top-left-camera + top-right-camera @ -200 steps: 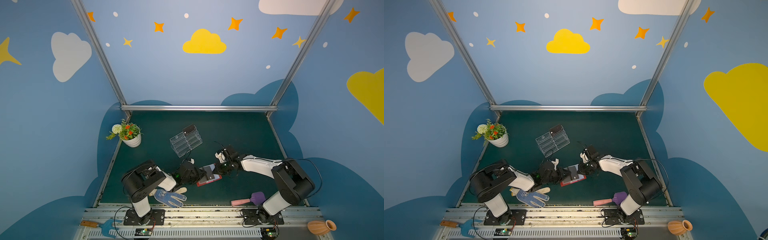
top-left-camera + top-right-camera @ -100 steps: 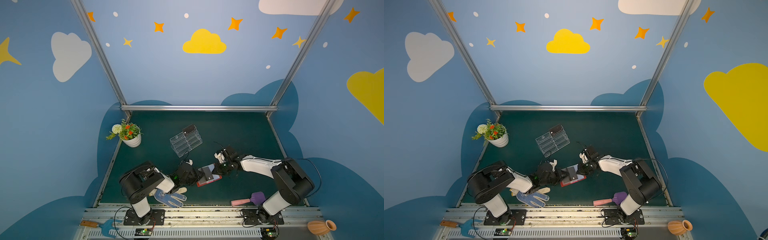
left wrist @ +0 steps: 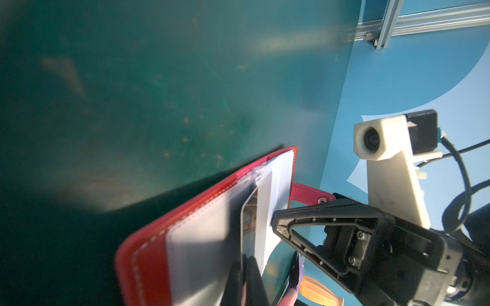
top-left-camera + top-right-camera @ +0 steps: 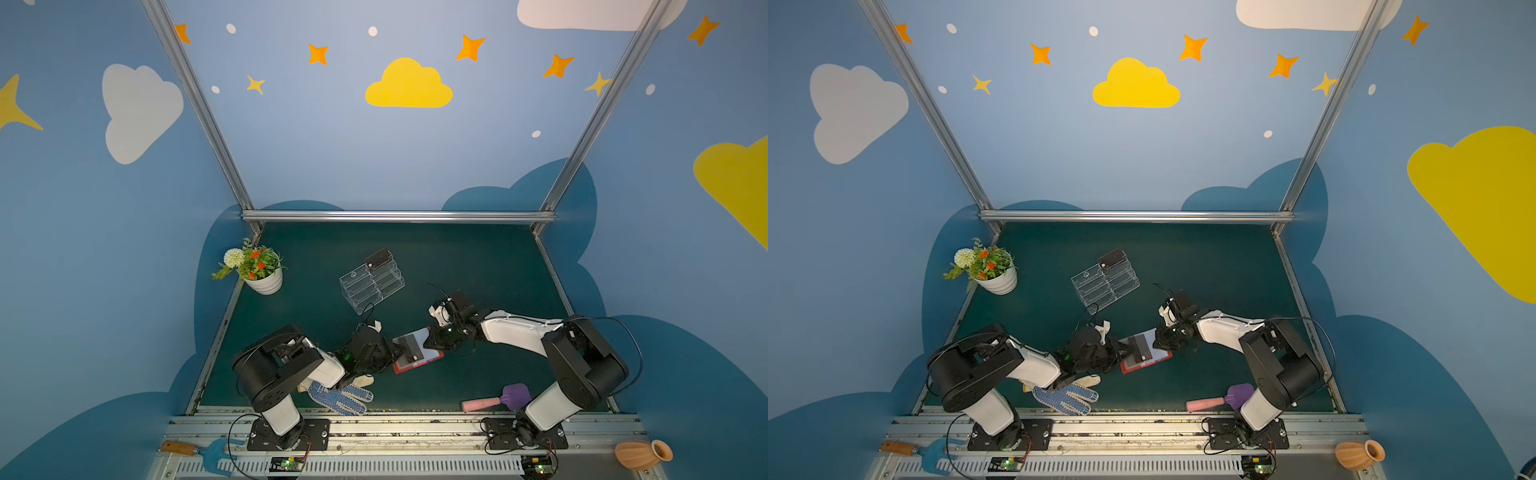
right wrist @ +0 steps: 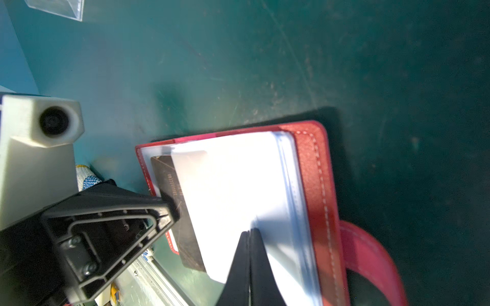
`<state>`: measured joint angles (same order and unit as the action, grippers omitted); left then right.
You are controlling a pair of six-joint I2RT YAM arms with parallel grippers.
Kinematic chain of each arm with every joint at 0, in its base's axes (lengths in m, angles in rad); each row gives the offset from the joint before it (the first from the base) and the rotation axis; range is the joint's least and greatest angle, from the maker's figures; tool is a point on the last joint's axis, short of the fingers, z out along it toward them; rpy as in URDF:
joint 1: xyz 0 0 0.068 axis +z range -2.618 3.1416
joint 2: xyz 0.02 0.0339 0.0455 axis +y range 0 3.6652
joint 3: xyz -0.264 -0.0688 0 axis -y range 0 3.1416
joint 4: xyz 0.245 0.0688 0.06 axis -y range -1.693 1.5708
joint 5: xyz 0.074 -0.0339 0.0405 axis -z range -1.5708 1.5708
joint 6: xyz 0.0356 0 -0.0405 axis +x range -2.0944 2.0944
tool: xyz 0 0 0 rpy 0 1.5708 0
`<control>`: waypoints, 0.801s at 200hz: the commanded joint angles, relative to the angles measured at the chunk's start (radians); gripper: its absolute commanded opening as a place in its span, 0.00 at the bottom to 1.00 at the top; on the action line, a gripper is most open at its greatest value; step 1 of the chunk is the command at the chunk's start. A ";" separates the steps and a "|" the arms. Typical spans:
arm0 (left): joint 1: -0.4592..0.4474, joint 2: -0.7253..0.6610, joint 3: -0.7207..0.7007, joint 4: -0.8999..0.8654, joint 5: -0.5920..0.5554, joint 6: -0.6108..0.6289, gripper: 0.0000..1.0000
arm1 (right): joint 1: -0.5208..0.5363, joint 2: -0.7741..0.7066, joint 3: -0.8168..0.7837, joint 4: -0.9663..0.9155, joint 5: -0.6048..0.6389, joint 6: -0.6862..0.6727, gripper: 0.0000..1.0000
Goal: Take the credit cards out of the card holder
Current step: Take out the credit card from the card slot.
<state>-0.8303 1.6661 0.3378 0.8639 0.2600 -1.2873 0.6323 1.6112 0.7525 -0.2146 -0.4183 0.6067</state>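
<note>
Credit cards were the concern, and one dark card (image 5: 185, 233) lay partly out of the open red card holder (image 4: 409, 363), which rested flat on the green table (image 4: 457, 270) between the two hands. On the holder's side toward the left arm, the left hand (image 5: 169, 212) was shut on the card's exposed strip. That strip ran crosswise to the line between the hands, and the rest lay under a pale sleeve (image 5: 238, 185), so the card's true long axis could not be told. From the holder's opposite side, the right hand (image 5: 249, 235) had its jaws closed together, tips down on the pale sleeve, seemingly pinning it; whether it pinched the sleeve was unclear. Freeing the card would probably mean drawing it straight away from the holder toward the left arm, with the right hand holding the holder down. Well apart from the holder, on its side away from the robot, a clear tiered stand (image 4: 372, 280) held another dark card (image 4: 378, 258) in its farthest tier; its other tiers looked empty
</note>
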 commanded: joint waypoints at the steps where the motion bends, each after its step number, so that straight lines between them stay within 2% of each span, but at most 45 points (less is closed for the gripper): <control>1: 0.007 -0.011 -0.015 -0.048 -0.014 0.016 0.04 | 0.003 0.022 -0.036 -0.057 0.047 0.005 0.03; 66: 0.005 0.011 -0.011 0.005 0.010 0.009 0.04 | 0.030 -0.088 -0.005 -0.075 0.046 0.016 0.04; 95: 0.002 0.008 -0.016 0.006 0.008 0.011 0.05 | 0.051 -0.061 0.021 -0.075 0.046 0.016 0.05; 128: 0.001 0.011 -0.011 0.011 0.012 0.008 0.12 | 0.065 0.009 0.027 -0.035 0.037 0.027 0.04; 160: -0.001 0.018 -0.001 0.030 0.016 -0.001 0.28 | 0.083 0.052 0.027 -0.031 0.041 0.034 0.04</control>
<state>-0.8299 1.6627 0.3351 0.8886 0.2729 -1.2926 0.6987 1.6196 0.7776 -0.2359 -0.3939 0.6308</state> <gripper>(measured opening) 0.250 0.047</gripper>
